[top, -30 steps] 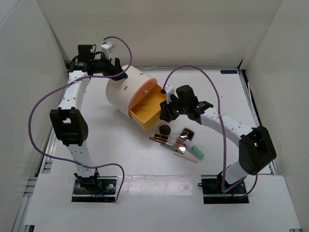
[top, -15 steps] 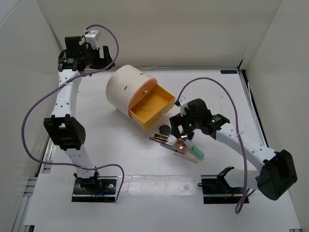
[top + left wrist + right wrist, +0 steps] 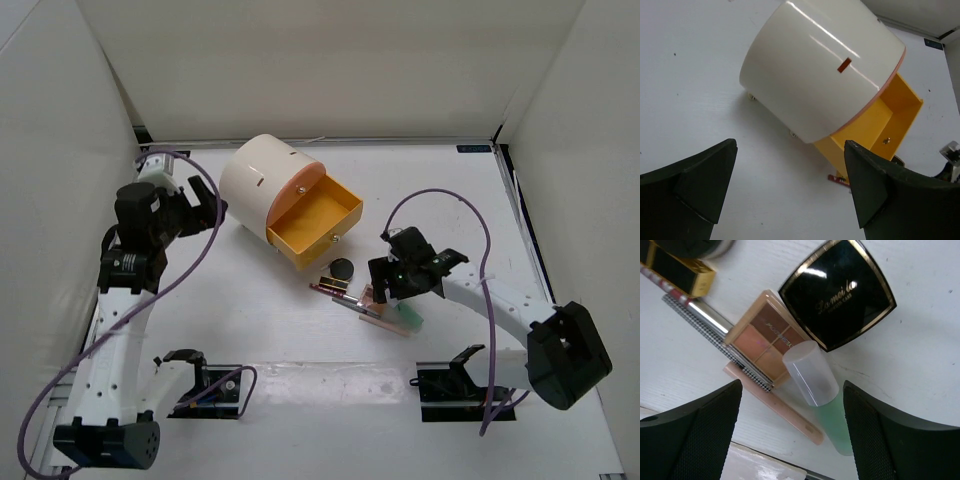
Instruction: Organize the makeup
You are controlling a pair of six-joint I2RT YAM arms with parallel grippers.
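Your drawer (image 3: pixel 315 218) looks empty; the makeup (image 3: pixel 767 342) lies on the desk (image 3: pixel 250 320); right pincer (image 3: pixel 792 390), spread, hangs over it; left pincer (image 3: pixel 790 147) spread, idle.

The drum organizer (image 3: pixel 255 185) sat toward the back of the table (image 3: pixel 250 330), a bit left of centre, with its drawer (image 3: pixel 315 215) pulled out to the front right. The round compact (image 3: pixel 342 268) lay just in front of the drawer. Near it, the eyeshadow palette (image 3: pixel 765 342) lay just beside the square compact (image 3: pixel 837 292), with the tube (image 3: pixel 815 385) cap touching the palette's corner and a pencil (image 3: pixel 715 322) along its far edge
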